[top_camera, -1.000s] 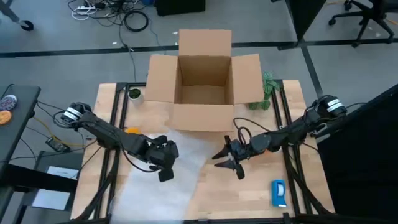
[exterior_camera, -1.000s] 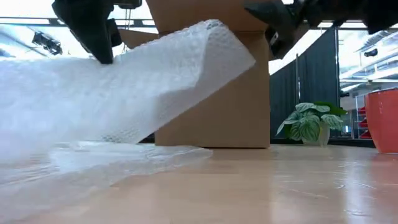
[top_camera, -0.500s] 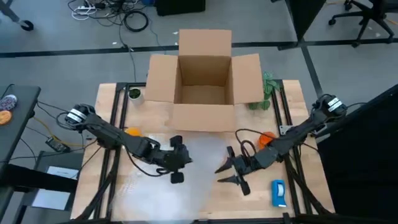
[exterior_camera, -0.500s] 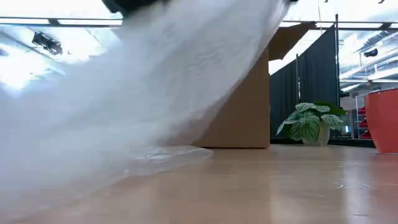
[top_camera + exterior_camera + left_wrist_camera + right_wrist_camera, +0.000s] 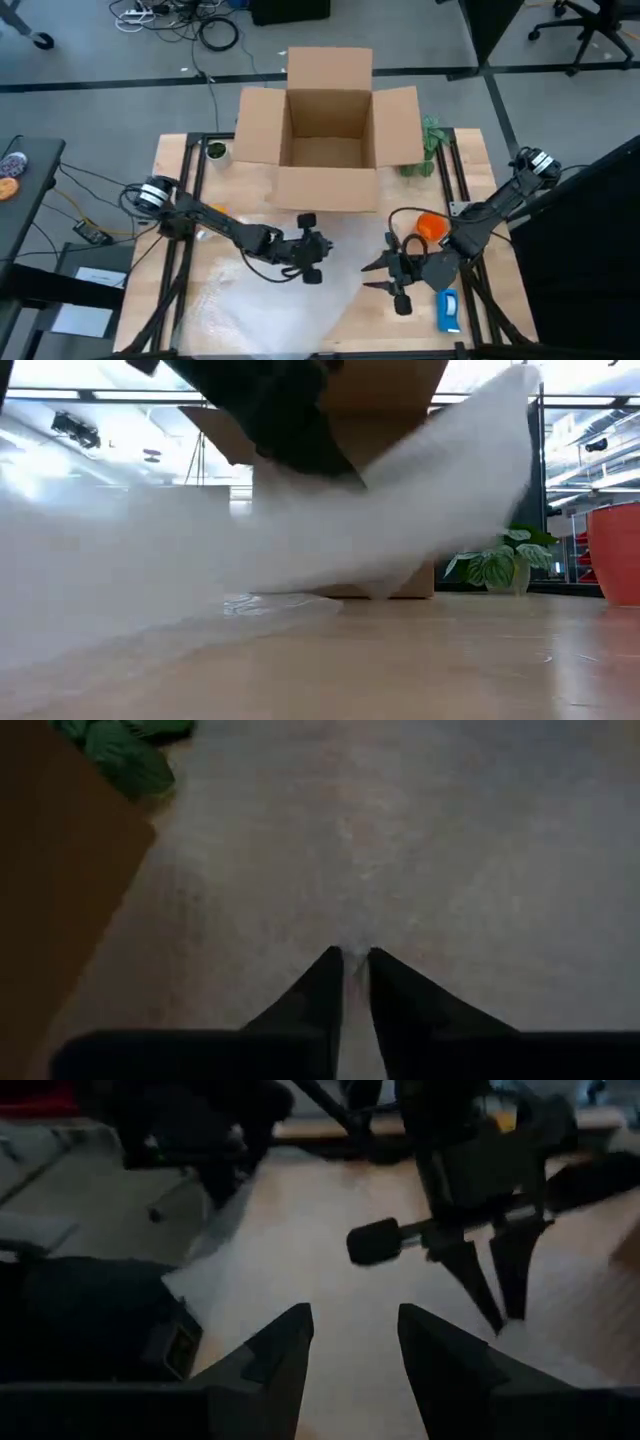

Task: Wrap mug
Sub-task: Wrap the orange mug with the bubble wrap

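The bubble wrap, pinched in the left gripper, has been dragged further toward the table's right edge. The mug, near that edge, is now uncovered beside the right gripper, whose fingers are spread, so wrapping has not begun.

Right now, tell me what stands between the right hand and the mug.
Nothing visible does. The mug sits on bare table beside the right arm, behind the open right hand. The bubble wrap lies on the hand's other side.

Wooden table bears box (open), mug.
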Controlling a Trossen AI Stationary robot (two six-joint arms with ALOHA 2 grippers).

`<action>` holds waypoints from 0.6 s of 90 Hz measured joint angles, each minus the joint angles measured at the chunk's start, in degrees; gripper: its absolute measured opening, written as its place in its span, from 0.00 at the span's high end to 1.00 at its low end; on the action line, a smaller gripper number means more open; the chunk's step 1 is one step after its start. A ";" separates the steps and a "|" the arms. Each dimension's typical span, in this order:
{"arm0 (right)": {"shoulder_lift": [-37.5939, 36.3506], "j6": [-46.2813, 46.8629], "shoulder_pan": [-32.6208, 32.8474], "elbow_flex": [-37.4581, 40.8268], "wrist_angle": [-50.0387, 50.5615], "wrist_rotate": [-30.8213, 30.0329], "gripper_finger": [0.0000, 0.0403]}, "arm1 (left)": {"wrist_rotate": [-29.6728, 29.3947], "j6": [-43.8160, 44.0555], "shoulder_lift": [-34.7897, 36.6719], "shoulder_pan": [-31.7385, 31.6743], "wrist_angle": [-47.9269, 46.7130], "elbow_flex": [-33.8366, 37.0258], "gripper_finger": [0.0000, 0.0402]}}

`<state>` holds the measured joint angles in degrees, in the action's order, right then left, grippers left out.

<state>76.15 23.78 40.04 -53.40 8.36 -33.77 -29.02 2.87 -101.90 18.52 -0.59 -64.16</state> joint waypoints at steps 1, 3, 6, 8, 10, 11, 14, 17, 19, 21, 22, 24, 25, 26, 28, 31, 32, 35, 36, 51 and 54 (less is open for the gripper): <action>0.15 0.50 -0.15 0.07 0.47 -0.03 0.67 | 0.24 0.00 -0.01 -0.05 0.02 -0.09 0.84; 0.50 1.51 -0.58 0.26 1.02 -0.11 0.67 | 0.73 0.02 -0.01 -0.13 0.05 -0.28 0.82; 1.02 2.72 -1.15 0.49 1.69 -0.10 0.67 | 1.55 0.12 0.06 -0.16 0.12 -0.61 0.78; 1.34 3.42 -1.37 0.82 1.97 -0.09 0.67 | 1.79 0.35 0.27 -0.16 -0.15 -1.04 0.76; 1.59 4.10 -1.64 1.20 2.32 -0.09 0.67 | 2.18 0.51 0.66 -0.15 -0.95 -1.55 0.74; 1.72 4.40 -1.76 1.39 2.52 -0.08 0.67 | 2.54 0.54 0.86 -0.15 -1.56 -1.84 0.73; 2.37 4.97 -2.18 2.00 2.71 -0.09 0.67 | 2.99 0.57 1.37 -0.12 -3.86 -2.90 0.69; 3.06 5.54 -2.67 2.35 2.71 0.12 0.67 | 3.40 0.61 2.27 0.18 -6.82 -4.18 0.67; 3.58 6.00 -2.85 2.52 2.64 0.19 0.67 | 3.68 0.68 2.91 0.37 -8.96 -5.00 0.65; 3.98 6.48 -3.02 2.72 2.61 0.24 0.67 | 4.17 0.95 3.45 0.62 -11.61 -5.97 0.64; 4.17 6.74 -3.05 2.83 2.63 0.28 0.67 | 4.53 1.22 3.74 0.70 -12.91 -6.44 0.63; 4.63 7.21 -3.15 3.00 2.65 0.33 0.67 | 4.77 1.97 4.28 1.01 -15.50 -7.39 0.62; 4.91 7.46 -3.21 3.05 2.63 0.32 0.67 | 4.81 2.28 4.62 1.15 -16.89 -7.88 0.61; 5.19 7.70 -3.34 3.07 2.52 0.32 0.67 | 4.93 2.74 4.97 1.33 -18.30 -8.39 0.61; 5.85 8.18 -3.49 3.11 2.23 0.33 0.67 | 5.37 3.80 5.70 1.69 -21.28 -9.30 0.60; 6.93 8.83 -3.72 3.16 1.90 0.36 0.67 | 6.05 5.50 6.46 2.28 -25.65 -10.50 0.59; 7.31 9.03 -3.75 3.17 1.88 0.37 0.67 | 6.19 6.12 6.71 2.47 -27.13 -10.85 0.59; 8.54 9.60 -3.83 3.22 1.82 0.37 0.67 | 6.90 7.91 7.51 3.12 -31.43 -11.72 0.59; 8.98 9.71 -3.86 3.23 1.70 0.36 0.67 | 7.22 8.48 7.81 3.41 -32.73 -11.97 0.59; 17.79 12.46 -4.25 3.25 -6.86 0.52 0.67 | 14.88 22.85 11.77 8.35 -50.51 -13.18 0.59; 19.78 12.52 -4.27 3.25 -9.91 0.89 0.67 | 15.95 26.57 12.55 9.96 -53.23 -13.18 0.59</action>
<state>95.93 36.30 35.77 -50.15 -1.55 -32.88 -13.08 29.44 -89.35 28.47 -53.81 -77.35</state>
